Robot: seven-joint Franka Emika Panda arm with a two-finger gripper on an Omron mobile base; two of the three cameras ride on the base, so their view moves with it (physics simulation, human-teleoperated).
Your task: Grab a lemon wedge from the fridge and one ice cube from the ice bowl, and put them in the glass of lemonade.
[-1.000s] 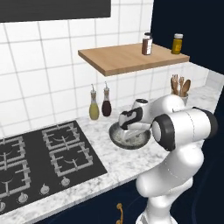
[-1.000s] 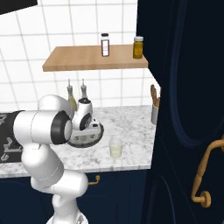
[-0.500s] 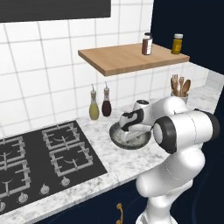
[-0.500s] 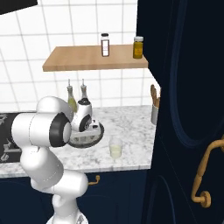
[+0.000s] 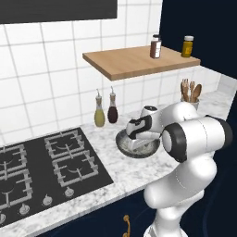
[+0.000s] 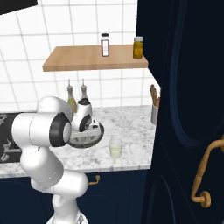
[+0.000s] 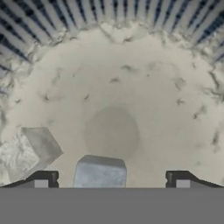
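Compared with one second earlier, the hand has sunk lower into the ice bowl [image 5: 137,147], which rests on the marble counter [image 6: 131,131] beside the stove [image 5: 41,162]. In the hand view the gripper [image 7: 111,177] stands with its jaws apart, an ice cube [image 7: 99,171] lying between the tips, untouched by either; a second ice cube [image 7: 27,152] lies just to one side. The glass of lemonade [image 6: 115,147] stands near the bowl.

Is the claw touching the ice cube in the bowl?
Apart. The hand view shows the ice cube lying between the claw's two tips, with bare bowl floor showing on either side of it.
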